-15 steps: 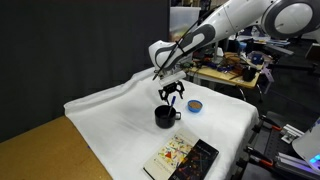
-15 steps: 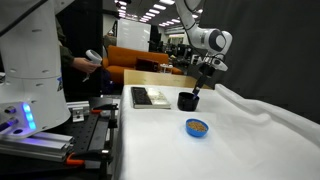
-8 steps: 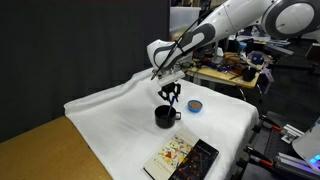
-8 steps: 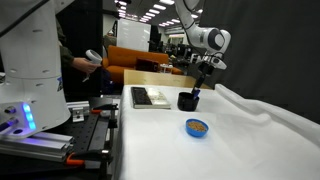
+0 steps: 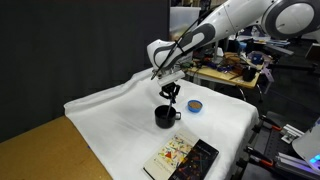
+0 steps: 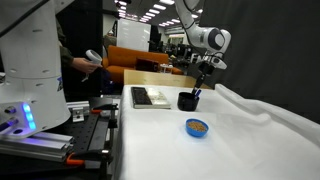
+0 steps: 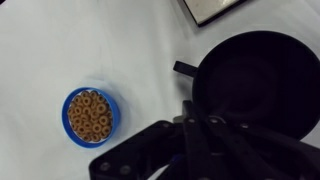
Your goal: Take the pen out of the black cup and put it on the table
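The black cup point(image 5: 163, 116) point(image 6: 187, 101) stands on the white-draped table point(image 5: 110, 125) point(image 6: 255, 135). In the wrist view the black cup point(image 7: 262, 80) fills the right side, its handle pointing left. My gripper point(image 5: 170, 96) point(image 6: 199, 90) point(image 7: 200, 125) hangs just over the cup's mouth with its fingers closed together. A thin blue pen point(image 6: 196, 95) rises from the cup into the fingertips. In the wrist view the fingers cover the pen almost entirely.
A small blue bowl of orange rings point(image 5: 195, 104) point(image 6: 197, 127) point(image 7: 91, 115) sits near the cup. A black-edged book point(image 5: 180, 160) point(image 6: 152, 97) lies on its other side. Tan wood point(image 5: 40, 150) shows at one table edge. Equipment racks stand beyond the table.
The gripper's fingers have come together from wide open to shut over the cup. The arm, the cup and the bowl have stayed in place.
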Controlling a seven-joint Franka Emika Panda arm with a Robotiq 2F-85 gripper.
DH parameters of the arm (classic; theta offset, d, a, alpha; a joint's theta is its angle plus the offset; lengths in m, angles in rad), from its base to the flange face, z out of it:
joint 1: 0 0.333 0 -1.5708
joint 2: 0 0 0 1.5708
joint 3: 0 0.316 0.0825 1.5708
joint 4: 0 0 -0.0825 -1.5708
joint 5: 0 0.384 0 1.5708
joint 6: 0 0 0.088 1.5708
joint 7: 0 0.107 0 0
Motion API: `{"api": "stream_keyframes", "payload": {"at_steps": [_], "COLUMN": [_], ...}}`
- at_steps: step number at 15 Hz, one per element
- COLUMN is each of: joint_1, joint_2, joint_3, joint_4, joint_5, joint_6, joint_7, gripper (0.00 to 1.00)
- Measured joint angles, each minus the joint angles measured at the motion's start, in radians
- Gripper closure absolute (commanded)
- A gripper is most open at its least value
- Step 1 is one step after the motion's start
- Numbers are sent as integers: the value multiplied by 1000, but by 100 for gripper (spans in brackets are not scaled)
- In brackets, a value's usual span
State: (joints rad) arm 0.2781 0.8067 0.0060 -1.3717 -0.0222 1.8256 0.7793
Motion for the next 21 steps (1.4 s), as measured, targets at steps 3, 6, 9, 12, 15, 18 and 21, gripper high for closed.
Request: {"api": "stream_keyframes", "payload": {"at_steps": [3, 6, 9, 12, 15, 18, 21], "joint_1": [0, 0, 0, 0, 0, 0, 0], "joint_2": [0, 0, 0, 0, 0, 0, 0], "joint_3": [0, 0, 0, 0, 0, 0, 0], "joint_4": [0, 0, 0, 0, 0, 0, 0], "joint_5": [0, 0, 0, 0, 0, 0, 0], "joint_6": [0, 0, 0, 0, 0, 0, 0], "joint_7": [0, 0, 0, 0, 0, 0, 0], "gripper": [88, 88, 88, 88, 88, 88, 88]}}
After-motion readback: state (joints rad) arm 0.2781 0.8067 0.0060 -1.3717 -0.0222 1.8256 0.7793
